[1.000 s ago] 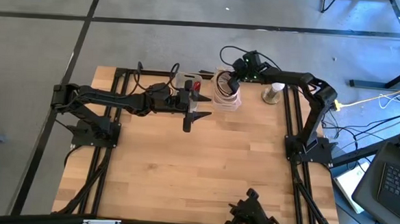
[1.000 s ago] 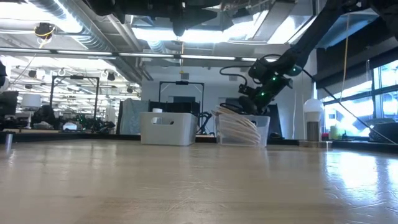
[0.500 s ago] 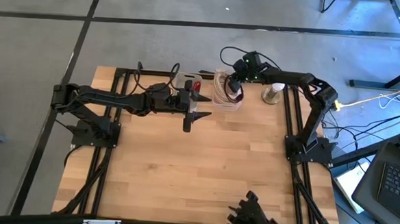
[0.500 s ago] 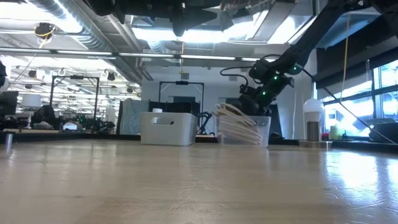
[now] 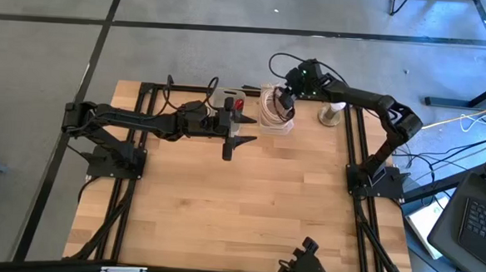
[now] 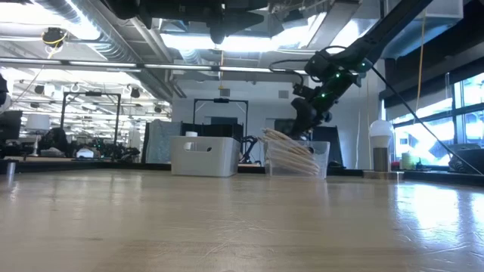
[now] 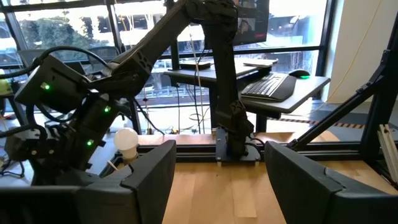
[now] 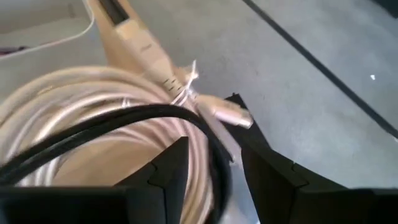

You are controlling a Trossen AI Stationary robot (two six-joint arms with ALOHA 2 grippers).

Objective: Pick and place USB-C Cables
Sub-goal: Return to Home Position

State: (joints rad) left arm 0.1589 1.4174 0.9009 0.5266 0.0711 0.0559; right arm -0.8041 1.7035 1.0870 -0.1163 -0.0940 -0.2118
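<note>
Cream-white coiled USB-C cables (image 5: 271,109) lie in a clear bin (image 5: 278,126) at the far middle of the table, and their loops stick out over its rim (image 6: 290,149). A black cable (image 8: 112,124) runs along the top coil (image 8: 87,99). My right gripper (image 5: 287,99) hangs open just above the bin (image 6: 305,119). Its fingers stand on either side of the coil's rim (image 8: 214,174). My left gripper (image 5: 230,140) waits open above the table, left of the bin. My right gripper is rising off the coil, and the coil's rim with the black cable (image 8: 208,155) runs through the gap between its fingers. I cannot tell whether a finger touches it. The coil lies on the other coils in the bin.
A white bin (image 6: 203,156) stands left of the clear one, with a red bundle (image 5: 238,104) in it. A white ball-topped object (image 5: 332,114) stands to the right of the clear bin. The near half of the wooden table (image 5: 239,211) is bare.
My right gripper has opened and let go of the black cable, then risen a little above the bin. The cream coil has stayed on the pile, leaning over the bin's rim.
</note>
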